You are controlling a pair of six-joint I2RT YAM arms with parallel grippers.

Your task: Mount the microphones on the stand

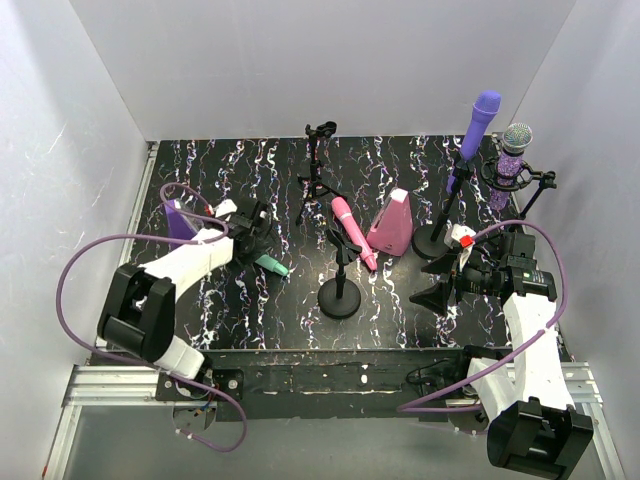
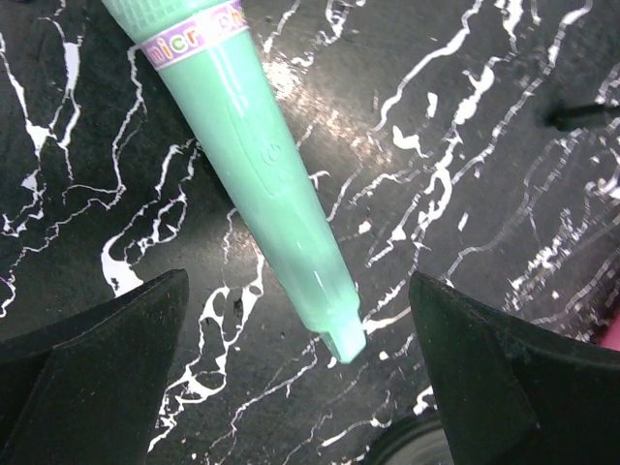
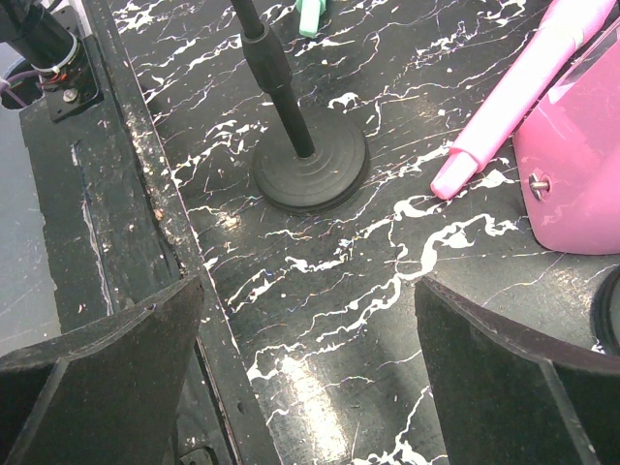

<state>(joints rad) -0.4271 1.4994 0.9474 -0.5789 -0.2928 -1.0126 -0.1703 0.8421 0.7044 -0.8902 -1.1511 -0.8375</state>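
We note a pink wedge-shaped block (image 1: 392, 222) standing upright right of centre on the black tabletop (image 1: 260, 310), which is veined white and purple. The right wrist view shows a small metal stud (image 3: 539, 181) on the block's side. A purple wedge-shaped block (image 1: 179, 219) stands near the left edge, well apart. White walls (image 1: 320, 60) close three sides. An aluminium rail (image 1: 110, 383) runs below the near edge.
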